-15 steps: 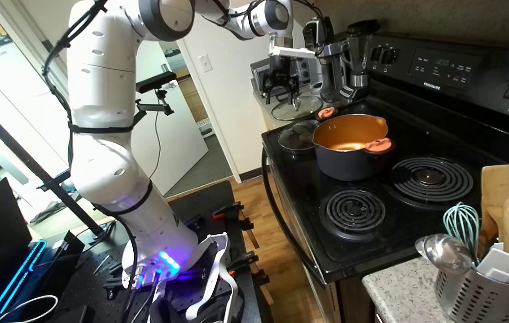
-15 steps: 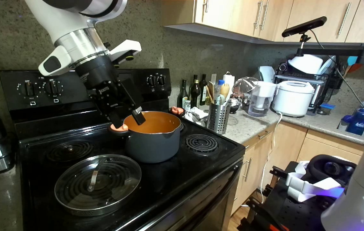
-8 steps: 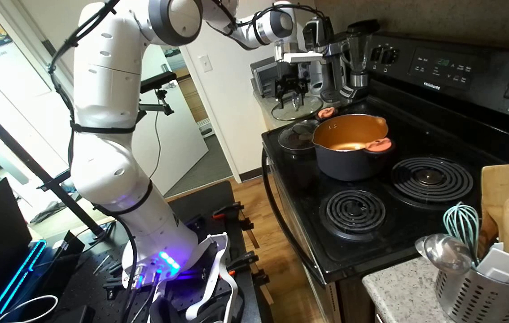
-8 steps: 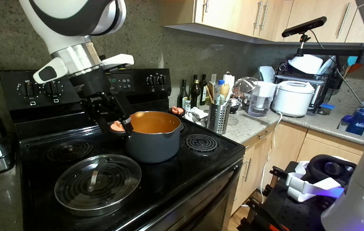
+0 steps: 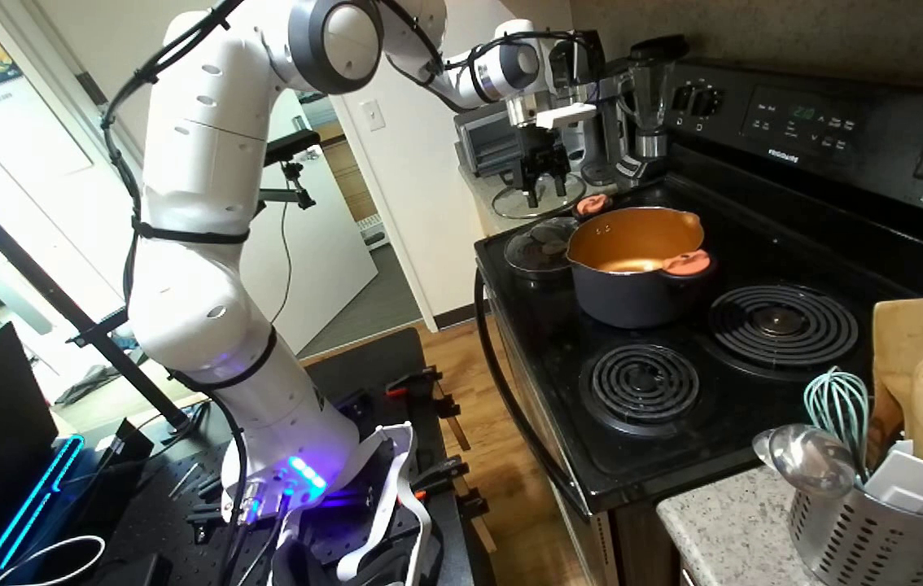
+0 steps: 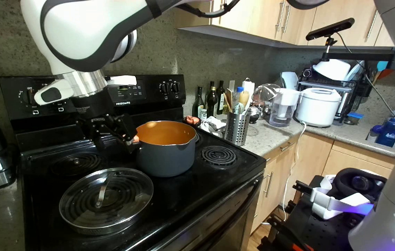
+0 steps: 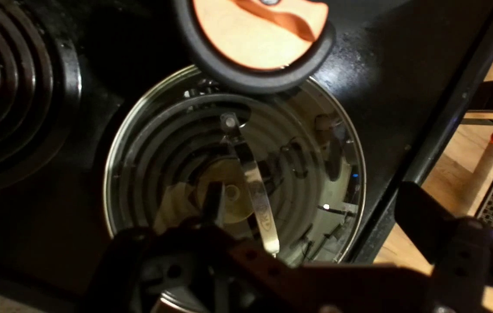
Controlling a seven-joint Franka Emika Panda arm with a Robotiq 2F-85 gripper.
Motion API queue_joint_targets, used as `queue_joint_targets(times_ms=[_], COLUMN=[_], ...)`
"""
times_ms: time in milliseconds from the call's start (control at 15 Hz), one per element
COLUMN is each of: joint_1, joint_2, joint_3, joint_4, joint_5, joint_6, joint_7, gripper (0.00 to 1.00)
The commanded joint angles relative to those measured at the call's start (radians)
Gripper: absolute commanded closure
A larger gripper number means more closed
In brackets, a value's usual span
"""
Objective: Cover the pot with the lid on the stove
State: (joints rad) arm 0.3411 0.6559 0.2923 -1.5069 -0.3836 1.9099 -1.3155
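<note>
- The gripper (image 6: 116, 145) hangs above the left part of the stove (image 6: 183, 195), its fingers spread apart; in the wrist view one finger shows across the glass and the other across the stove's edge at right
- The lid (image 6: 107, 198), clear glass with a thin metal rim, lies over the near left coil burner, whose rings show through it; it is off the pot
- Its metal strap handle (image 7: 253, 176) crosses the glass, below the gripper and apart from the fingers
- The pot (image 6: 164, 157), dark grey, stands upright mid-stove, just right of the lid and a little farther off in an exterior view, its orange inside showing in both exterior views
- In the wrist view an orange-padded pot handle (image 7: 259, 34) overlaps the lid's rim
- In an exterior view the gripper partly hides a pot handle (image 6: 136, 138); whether they touch, I cannot tell
- The white robot arm (image 5: 193, 179) rises at left in an exterior view and reaches over to the stove's far end
- On the right-hand counter (image 6: 265, 141) stand a steel utensil holder (image 6: 236, 130), dark bottles (image 6: 212, 101) farther back and a white cooker (image 6: 317, 106) farther right
- At near right, a headset (image 6: 357, 183) with white straps lies on a black table (image 6: 323, 235)
</note>
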Motion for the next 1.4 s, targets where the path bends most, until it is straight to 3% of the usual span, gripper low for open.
queue_joint_targets(times_ms=[0,400,800,933,1333], joint_1=[0.005,0.024,0.025,0.002,0.005], joint_2=[0.002,0.002,0.02,0.03,0.046], joint_3=[-0.013,-0.043,-0.04,-0.01,-0.007], joint_4=[-0.023,-0.065,-0.041,-0.035,-0.038], joint_5=[-0.039,-0.134,-0.112,-0.053,0.014], joint_6=[0.091,0.202,0.175,0.161,0.136], joint_7=[-0.054,-0.059,-0.042,-0.093,-0.133], gripper=[0.0,0.0,0.0,0.0,0.0])
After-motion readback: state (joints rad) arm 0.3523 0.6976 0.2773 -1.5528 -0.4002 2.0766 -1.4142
